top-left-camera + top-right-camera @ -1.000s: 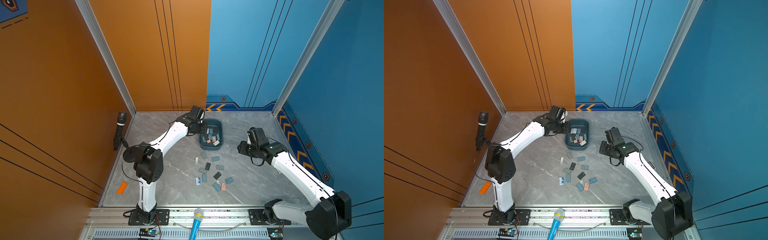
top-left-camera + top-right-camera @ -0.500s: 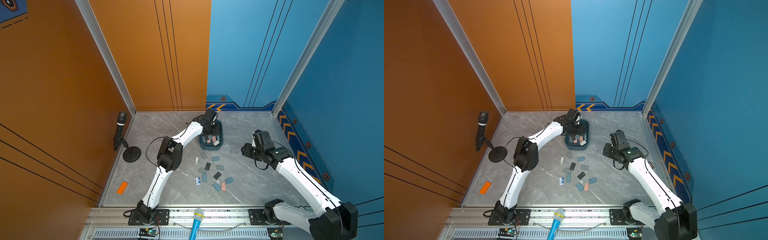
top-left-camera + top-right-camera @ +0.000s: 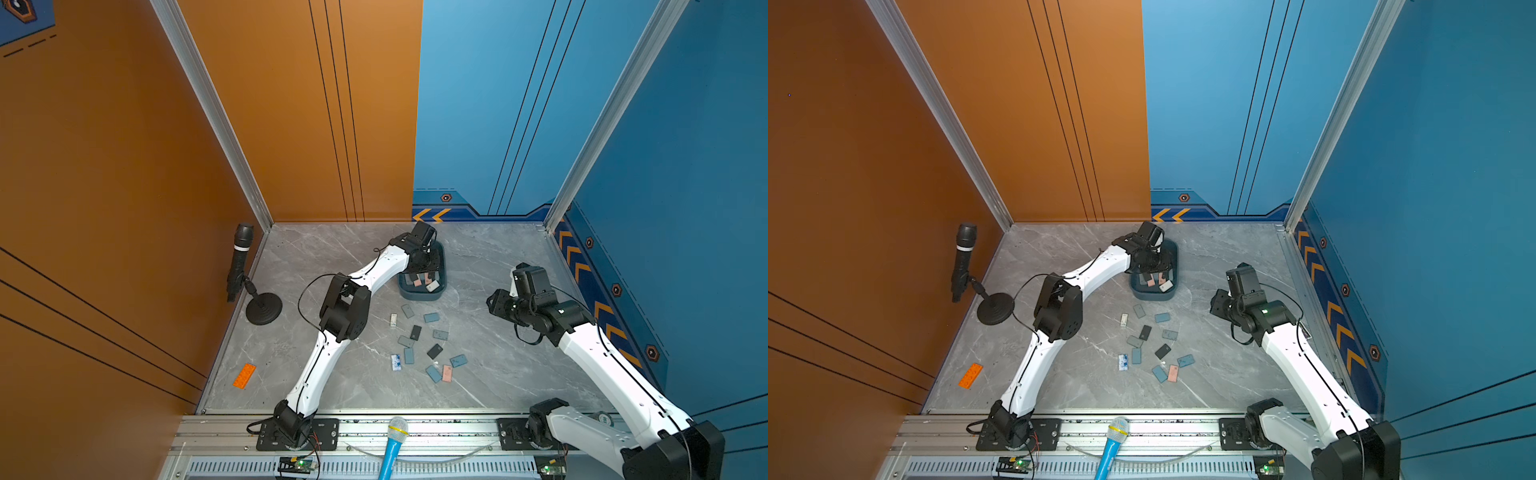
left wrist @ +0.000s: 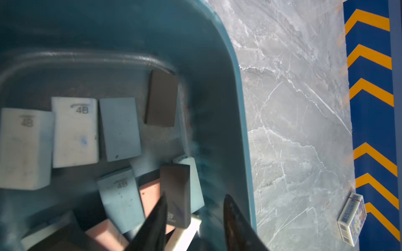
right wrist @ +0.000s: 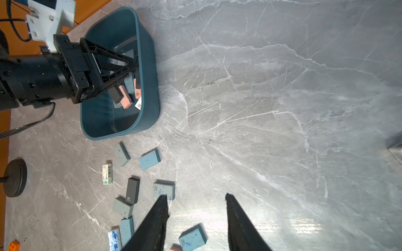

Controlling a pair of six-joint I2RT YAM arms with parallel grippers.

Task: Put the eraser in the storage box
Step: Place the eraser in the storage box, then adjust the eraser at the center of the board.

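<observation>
Left gripper (image 4: 194, 196): shut a moment ago, now parted and empty over the storage box (image 4: 217, 87). Black eraser (image 4: 175, 195) lies loose on the pile inside, so one delivery is judged done.
Right gripper (image 5: 195, 196): parted, empty, at 3 o'clock of the loose erasers (image 3: 435, 351).
Box at their 12 o'clock, its rim close beside the left fingers.
Table (image 3: 498, 374) elsewhere holds a microphone stand and orange block at the left, a small card box at the right.
</observation>
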